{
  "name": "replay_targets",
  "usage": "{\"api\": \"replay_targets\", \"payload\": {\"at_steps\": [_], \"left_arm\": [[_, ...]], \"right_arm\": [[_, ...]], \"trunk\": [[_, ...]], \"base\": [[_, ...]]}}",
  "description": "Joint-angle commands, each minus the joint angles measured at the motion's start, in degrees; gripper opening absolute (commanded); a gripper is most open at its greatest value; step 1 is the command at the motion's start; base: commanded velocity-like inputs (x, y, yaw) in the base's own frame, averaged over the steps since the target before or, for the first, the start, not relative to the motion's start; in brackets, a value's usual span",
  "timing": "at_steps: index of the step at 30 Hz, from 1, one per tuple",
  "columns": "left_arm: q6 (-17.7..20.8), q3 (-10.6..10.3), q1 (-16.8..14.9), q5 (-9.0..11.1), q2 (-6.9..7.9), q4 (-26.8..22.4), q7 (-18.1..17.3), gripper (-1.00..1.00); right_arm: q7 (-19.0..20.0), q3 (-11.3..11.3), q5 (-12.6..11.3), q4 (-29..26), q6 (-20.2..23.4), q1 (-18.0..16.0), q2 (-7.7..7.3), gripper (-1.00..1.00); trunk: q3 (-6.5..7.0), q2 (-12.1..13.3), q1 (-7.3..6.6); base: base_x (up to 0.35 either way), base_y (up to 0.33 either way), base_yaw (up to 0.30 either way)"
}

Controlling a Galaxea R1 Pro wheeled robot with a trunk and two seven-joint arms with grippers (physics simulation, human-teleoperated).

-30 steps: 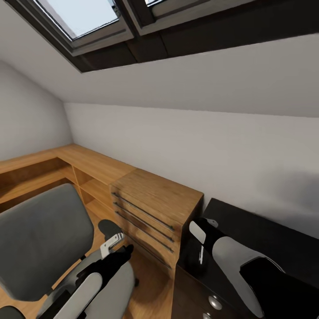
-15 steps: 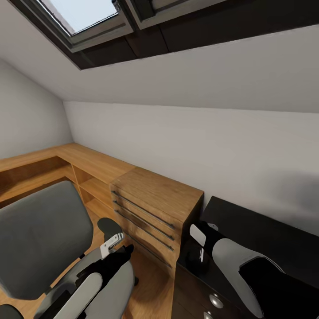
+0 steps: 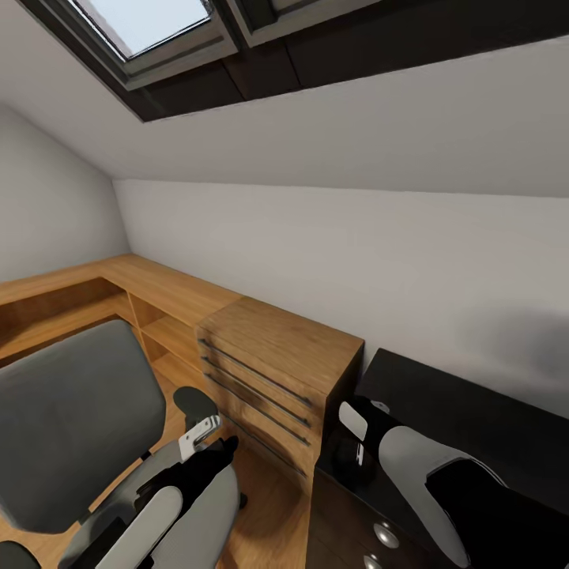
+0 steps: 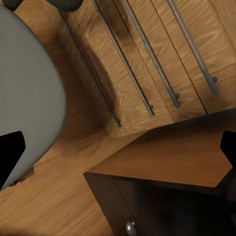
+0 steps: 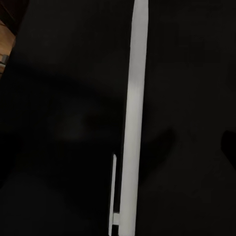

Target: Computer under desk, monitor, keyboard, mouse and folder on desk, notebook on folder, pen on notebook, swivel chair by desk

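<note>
Pen [image 5: 133, 118] lies white on the black cabinet [image 3: 474, 419] near its corner, your right pincer [image 3: 359, 450] having sunk slightly toward it, whether spread you cannot tell, so pinching looks next, with the swivel chair [image 3: 71, 427] alongside.

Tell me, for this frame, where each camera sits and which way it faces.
Head view: on the head, facing a sloped wall over the wooden drawer unit, swivel chair and black cabinet; both forearms show.
Left wrist view: on the left arm, looking down at the drawer unit and floor; dark fingertips at the edges.
Right wrist view: above the white pen on the black top.
Shared: the pen.
</note>
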Motion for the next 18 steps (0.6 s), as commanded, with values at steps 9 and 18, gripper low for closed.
{"api": "replay_targets", "payload": {"at_steps": [9, 18], "left_arm": [[0.2, -0.02, -0.07, 0.17, 0.11, -0.15, 0.33, 1.0], [0.2, -0.02, -0.07, 0.17, 0.13, -0.17, 0.33, 1.0]], "right_arm": [[-0.23, 0.45, -0.43, -0.02, 0.35, -0.03, -0.05, 1.0], [-0.03, 0.4, -0.44, -0.03, 0.27, -0.03, -0.17, 1.0]], "trunk": [[-0.07, -0.05, 0.0], [-0.07, -0.05, 0.0]], "base": [[0.0, 0.0, 0.0], [0.0, 0.0, 0.0]]}}
